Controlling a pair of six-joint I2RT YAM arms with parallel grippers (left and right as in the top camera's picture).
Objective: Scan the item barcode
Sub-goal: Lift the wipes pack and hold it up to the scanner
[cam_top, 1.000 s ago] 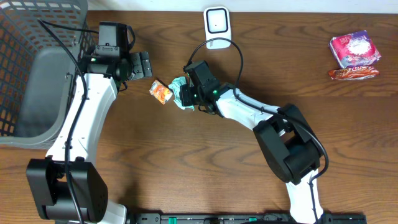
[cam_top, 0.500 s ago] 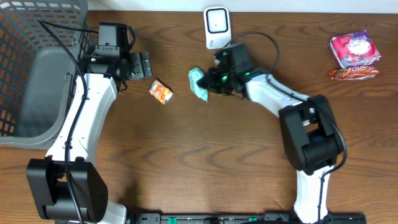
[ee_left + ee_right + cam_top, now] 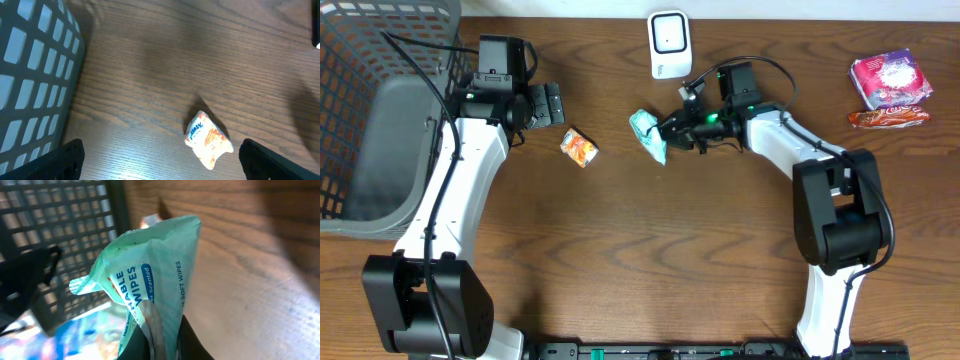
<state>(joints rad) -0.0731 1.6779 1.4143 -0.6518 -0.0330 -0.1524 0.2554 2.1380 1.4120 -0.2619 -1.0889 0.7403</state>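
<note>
The right gripper [image 3: 670, 131] is clamped tight on one end of the wipes pack [image 3: 647, 134], which juts out toward the left, printed face to the wrist camera [image 3: 150, 275]. The pack is near the table's [image 3: 620, 260] back edge, just in front of the white scanner [image 3: 668, 42]. An orange packet [image 3: 579, 148] lies left of it. Above that packet the left gripper [image 3: 546, 103] hangs with jaws spread wide, holding nothing. A basket [image 3: 350, 60] fills the back left corner; two snack packs [image 3: 890, 78] lie at the back right.
</note>
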